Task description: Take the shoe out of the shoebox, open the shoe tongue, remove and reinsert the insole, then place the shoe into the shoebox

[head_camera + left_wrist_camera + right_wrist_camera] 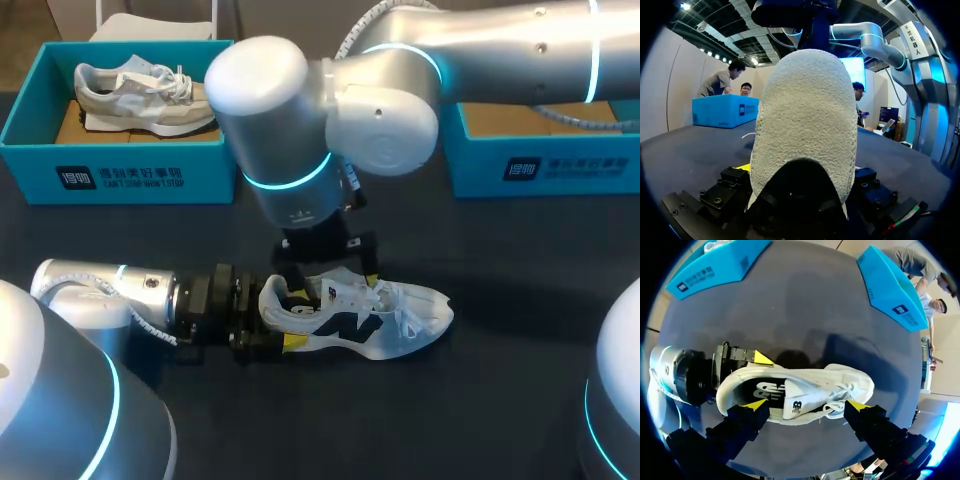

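Two arms meet at one white shoe (365,318), which sits sole down in the middle of the dark counter (520,400) with its toe toward 3 o'clock and its heel toward 9 o'clock. The left arm comes in low from 9 o'clock. Its left tool (272,322) holds the heel, with a yellow-tipped finger against each side. From the left wrist, the knitted heel fills the space between those fingers. The right arm comes in from 2 o'clock and hangs over the shoe. Its right tool (328,275) is spread wide and grips nothing, with one finger above the heel opening and the other above the laces. The laces lie loose, and the opening shows a dark inside. At 10 o'clock on the counter sits the left shoebox (130,175), blue, with a grey shoe (140,95) lying in it. At 2 o'clock, partly behind the right arm, sits the right shoebox (560,170), also blue, with brown card showing inside. The white shoe is well apart from both boxes
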Controlling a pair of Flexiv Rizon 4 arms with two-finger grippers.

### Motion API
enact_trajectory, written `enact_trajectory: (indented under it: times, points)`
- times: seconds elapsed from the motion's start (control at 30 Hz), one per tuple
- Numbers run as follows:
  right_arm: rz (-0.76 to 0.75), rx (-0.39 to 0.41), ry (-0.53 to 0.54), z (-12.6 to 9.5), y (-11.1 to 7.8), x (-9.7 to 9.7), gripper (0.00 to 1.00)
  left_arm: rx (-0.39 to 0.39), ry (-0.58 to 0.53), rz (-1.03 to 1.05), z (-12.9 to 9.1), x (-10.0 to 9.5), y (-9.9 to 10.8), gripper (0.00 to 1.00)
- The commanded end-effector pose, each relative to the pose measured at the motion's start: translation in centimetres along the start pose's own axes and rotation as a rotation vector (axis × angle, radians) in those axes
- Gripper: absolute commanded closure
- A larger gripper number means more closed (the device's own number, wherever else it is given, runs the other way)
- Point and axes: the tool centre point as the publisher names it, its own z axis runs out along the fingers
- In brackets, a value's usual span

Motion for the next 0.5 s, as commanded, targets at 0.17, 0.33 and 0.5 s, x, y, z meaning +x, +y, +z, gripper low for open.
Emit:
enact_trajectory:
  times: [0.17, 0.33, 0.5]
  points:
    - [0.014, -0.006, -0.038, 1.0, 0.2, 0.9, 0.00, -0.002, -0.004, 0.000, 0.0, 0.1, 0.0, 1.00]
    - [0.027, -0.019, -0.062, 1.6, 0.2, 0.7, 0.00, -0.002, -0.004, 0.000, 0.0, 0.1, 0.0, 1.00]
    - [0.044, -0.025, -0.085, 2.1, 0.2, 0.6, 0.00, -0.002, -0.004, 0.000, 0.0, 0.1, 0.0, 1.00]
